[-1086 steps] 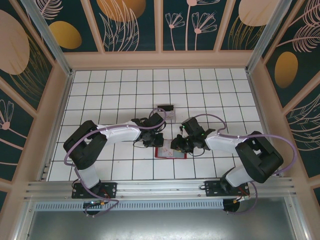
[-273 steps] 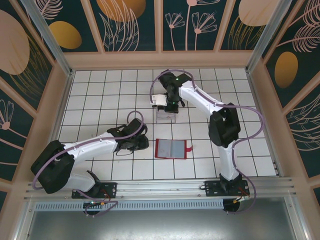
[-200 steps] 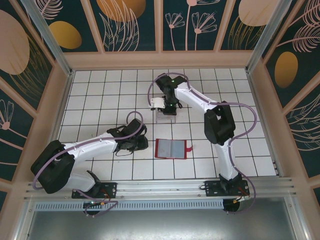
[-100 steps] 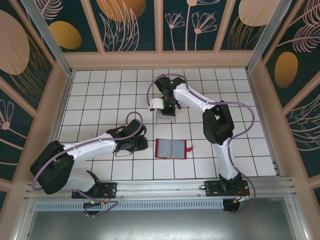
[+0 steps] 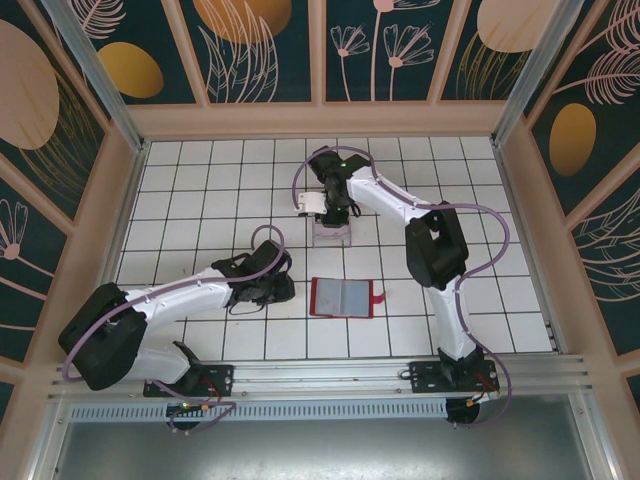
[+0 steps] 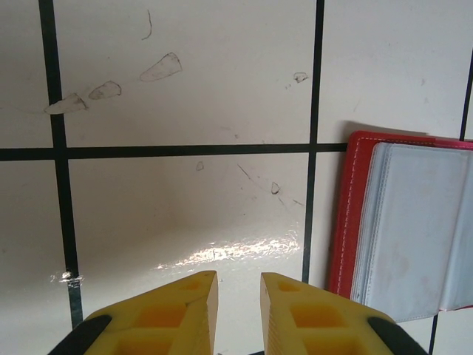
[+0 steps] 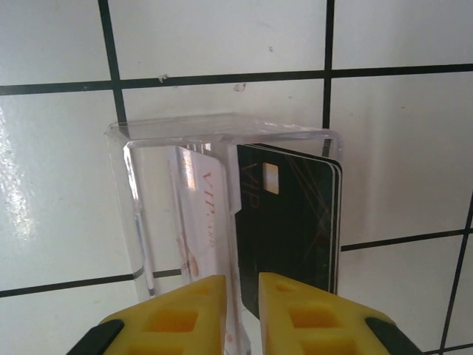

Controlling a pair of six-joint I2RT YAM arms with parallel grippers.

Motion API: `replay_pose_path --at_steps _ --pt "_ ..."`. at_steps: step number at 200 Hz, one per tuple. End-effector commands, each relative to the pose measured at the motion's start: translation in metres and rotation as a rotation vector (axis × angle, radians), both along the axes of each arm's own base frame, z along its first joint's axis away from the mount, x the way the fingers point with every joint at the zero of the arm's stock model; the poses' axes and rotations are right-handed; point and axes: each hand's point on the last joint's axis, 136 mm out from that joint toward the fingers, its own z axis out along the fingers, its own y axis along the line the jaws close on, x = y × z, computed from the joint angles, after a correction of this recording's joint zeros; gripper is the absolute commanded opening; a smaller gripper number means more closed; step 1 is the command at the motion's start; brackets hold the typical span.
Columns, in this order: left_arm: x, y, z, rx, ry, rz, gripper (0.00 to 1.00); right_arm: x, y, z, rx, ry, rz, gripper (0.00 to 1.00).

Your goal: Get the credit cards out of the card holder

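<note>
The black credit card and a pale card reading "VIP" stand in the clear box. My right claw hangs over them, arm stretched far. Its jaws are a crack apart, and I cannot tell if it grips. The red card holder lies open on the desk beside my left claw, which is slightly open and empty.

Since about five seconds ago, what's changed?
The right gripper left the card holder and swung out to the far clear box, where it hangs with jaws slightly apart. A dark card stands in the box. The left gripper backed off to the holder's left, jaws slightly apart and empty. The card holder lies open on the same tiles, and the box is unmoved.
</note>
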Motion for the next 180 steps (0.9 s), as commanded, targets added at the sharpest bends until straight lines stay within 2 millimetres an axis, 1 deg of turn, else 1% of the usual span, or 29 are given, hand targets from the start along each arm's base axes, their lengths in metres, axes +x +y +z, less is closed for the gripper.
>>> replay_pose_path --at_steps 1,20,38,53,56,67,95,108,123,135,143,155,164,180 --pt "0.0 0.001 0.003 -0.014 -0.009 0.003 0.24 0.01 -0.001 0.012 -0.005 -0.066 -0.03 0.21" --pt "0.001 0.001 0.003 -0.011 -0.012 0.002 0.24 0.012 -0.001 0.017 0.01 -0.081 -0.058 0.21" --pt "0.003 0.001 0.003 -0.011 -0.017 0.003 0.24 0.018 0.004 0.029 0.076 -0.095 -0.146 0.22" --pt "0.005 0.001 0.003 -0.014 -0.023 0.004 0.24 0.033 0.005 0.043 0.164 -0.103 -0.301 0.23" --pt "0.005 0.001 0.003 -0.015 -0.021 0.007 0.24 0.033 0.009 0.045 0.198 -0.082 -0.328 0.22" --pt "0.006 0.0 0.003 -0.021 -0.024 0.008 0.24 0.036 0.011 0.053 0.272 -0.04 -0.447 0.22" --pt "0.01 -0.003 0.005 -0.027 -0.032 0.005 0.24 0.037 0.004 0.06 0.392 0.028 -0.708 0.21" --pt "0.012 -0.004 0.005 -0.025 -0.032 -0.001 0.24 0.032 0.0 0.062 0.441 0.076 -0.826 0.21" --pt "0.014 -0.005 0.004 -0.021 -0.033 -0.007 0.24 0.025 -0.005 0.058 0.471 0.148 -0.97 0.18" --pt "0.016 -0.007 0.004 -0.02 -0.034 -0.013 0.24 0.019 -0.01 0.051 0.486 0.217 -1.1 0.13" --pt "0.017 -0.008 0.004 -0.018 -0.034 -0.017 0.24 0.013 -0.011 0.045 0.494 0.267 -1.169 0.12" --pt "0.02 -0.01 0.004 -0.014 -0.035 -0.027 0.24 0.002 -0.009 0.041 0.526 0.332 -1.25 0.12" --pt "0.021 -0.011 0.003 -0.01 -0.033 -0.031 0.24 -0.005 -0.008 0.042 0.556 0.378 -1.301 0.13" --pt "0.024 -0.014 0.004 -0.011 -0.035 -0.036 0.24 -0.017 -0.013 0.042 0.58 0.431 -1.401 0.13"
